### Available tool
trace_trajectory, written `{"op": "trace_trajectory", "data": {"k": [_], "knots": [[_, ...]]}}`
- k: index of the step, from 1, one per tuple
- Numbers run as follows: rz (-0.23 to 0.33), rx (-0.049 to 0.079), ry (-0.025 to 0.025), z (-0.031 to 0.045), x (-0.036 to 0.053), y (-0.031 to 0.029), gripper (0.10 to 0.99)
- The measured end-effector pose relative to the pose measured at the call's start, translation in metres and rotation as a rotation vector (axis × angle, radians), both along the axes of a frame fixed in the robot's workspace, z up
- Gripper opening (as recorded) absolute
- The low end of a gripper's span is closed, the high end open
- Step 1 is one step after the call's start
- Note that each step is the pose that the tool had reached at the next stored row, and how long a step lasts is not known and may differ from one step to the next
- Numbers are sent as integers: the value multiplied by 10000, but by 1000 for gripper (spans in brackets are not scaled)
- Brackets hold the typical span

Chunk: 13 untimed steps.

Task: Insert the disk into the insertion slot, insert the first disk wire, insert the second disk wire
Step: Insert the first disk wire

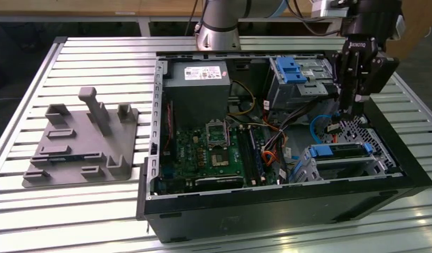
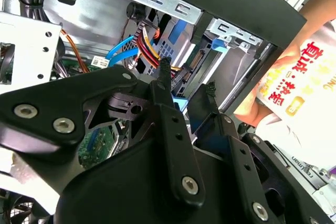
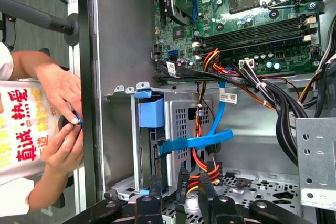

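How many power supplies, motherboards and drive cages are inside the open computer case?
Power supply: 1
Motherboard: 1
Drive cages: 2, the insertion slot and the upper bay with the blue latch
Total: 4

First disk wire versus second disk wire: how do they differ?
The first disk wire is a bundle of thin red and orange strands; the second disk wire is one flat blue band. The second disk wire lies crosswise over the first disk wire. Both run inside the computer case.
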State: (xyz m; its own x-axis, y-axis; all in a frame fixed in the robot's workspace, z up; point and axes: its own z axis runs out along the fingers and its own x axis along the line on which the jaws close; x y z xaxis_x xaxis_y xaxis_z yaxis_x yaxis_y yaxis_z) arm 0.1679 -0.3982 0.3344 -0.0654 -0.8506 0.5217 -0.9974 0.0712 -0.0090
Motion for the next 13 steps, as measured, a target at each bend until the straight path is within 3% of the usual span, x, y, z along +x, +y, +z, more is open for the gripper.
{"op": "trace_trajectory", "data": {"k": [11, 13], "knots": [[0, -10, -11, -19, -5, -24, 408], [0, -17, -13, -25, -8, -24, 325]]}}
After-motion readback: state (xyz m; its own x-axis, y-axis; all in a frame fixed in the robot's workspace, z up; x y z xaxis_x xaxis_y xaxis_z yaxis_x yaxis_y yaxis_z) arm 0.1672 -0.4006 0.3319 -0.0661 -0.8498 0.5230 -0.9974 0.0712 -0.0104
